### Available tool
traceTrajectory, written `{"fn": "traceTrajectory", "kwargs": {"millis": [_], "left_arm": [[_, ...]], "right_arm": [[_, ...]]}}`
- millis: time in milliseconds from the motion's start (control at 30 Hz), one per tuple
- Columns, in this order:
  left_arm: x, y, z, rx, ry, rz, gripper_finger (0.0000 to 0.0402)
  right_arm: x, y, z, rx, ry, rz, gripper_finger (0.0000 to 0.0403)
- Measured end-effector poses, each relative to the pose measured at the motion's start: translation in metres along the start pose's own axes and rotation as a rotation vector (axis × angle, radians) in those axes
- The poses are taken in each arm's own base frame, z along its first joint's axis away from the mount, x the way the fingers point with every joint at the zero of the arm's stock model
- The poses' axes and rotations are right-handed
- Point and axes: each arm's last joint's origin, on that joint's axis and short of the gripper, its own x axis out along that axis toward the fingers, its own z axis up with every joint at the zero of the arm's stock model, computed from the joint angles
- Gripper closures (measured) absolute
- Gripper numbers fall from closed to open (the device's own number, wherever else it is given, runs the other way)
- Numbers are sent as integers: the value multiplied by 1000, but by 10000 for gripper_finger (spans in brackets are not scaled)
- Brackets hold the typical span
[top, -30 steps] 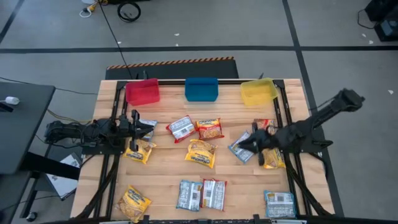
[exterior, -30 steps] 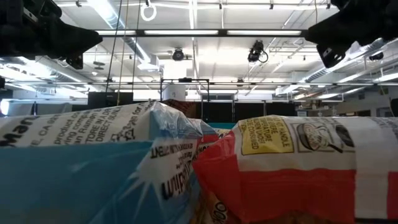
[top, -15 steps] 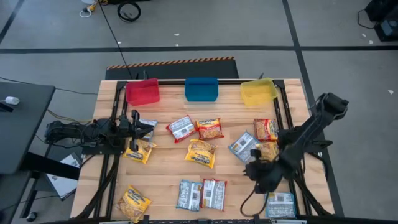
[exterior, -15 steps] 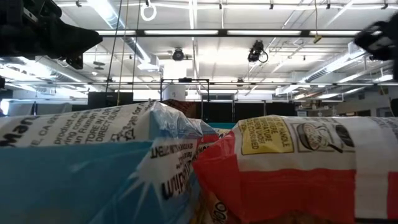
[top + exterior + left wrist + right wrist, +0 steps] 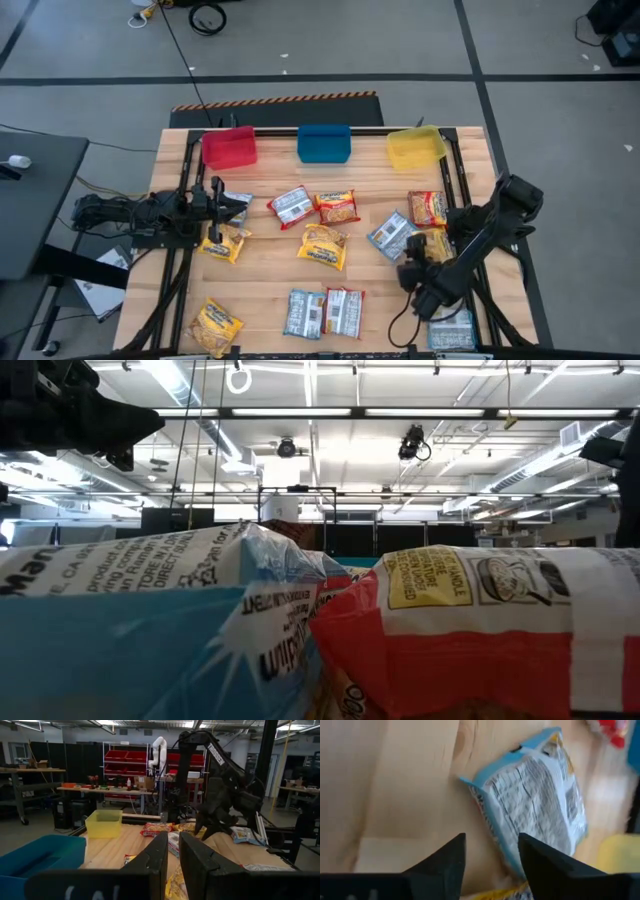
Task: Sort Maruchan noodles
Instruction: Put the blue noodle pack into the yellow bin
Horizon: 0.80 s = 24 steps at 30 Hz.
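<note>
since a moment ago the right gripper [image 5: 409,272] swung back from the table's middle, fingers now apart and empty, so drop straight over the blue noodle pack [image 5: 392,236] before squeezing.

The right gripper [image 5: 408,272] now sits nearer the front of the worktop [image 5: 270,262] than a second ago, when it hovered by the blue-silver packet [image 5: 390,236] at mid-depth. Its arm has folded back, elbow pulled in from the far right. The red packet, earlier partly hidden under the arm, is uncovered; the yellow packet is still partly hidden. The right gripper's fingers [image 5: 443,861] stand wider apart than before, holding nothing.
</note>
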Motion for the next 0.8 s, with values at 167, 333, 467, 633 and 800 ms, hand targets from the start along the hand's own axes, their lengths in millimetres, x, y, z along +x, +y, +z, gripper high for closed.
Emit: {"fn": "traceTrajectory", "kwargs": {"millis": [167,333,467,633,800], "left_arm": [[0,0,0,0,1,0,349],[0,0,0,0,1,0,349],[0,0,0,0,1,0,349],[0,0,0,0,1,0,349],[0,0,0,0,1,0,349]], "right_arm": [[17,8,1,-69,48,-69,198],[30,12,3,-80,59,-152,220],[33,8,4,-25,46,-191,273],[33,-10,7,82,81,-195,385],[21,-45,13,234,109,-145,395]]}}
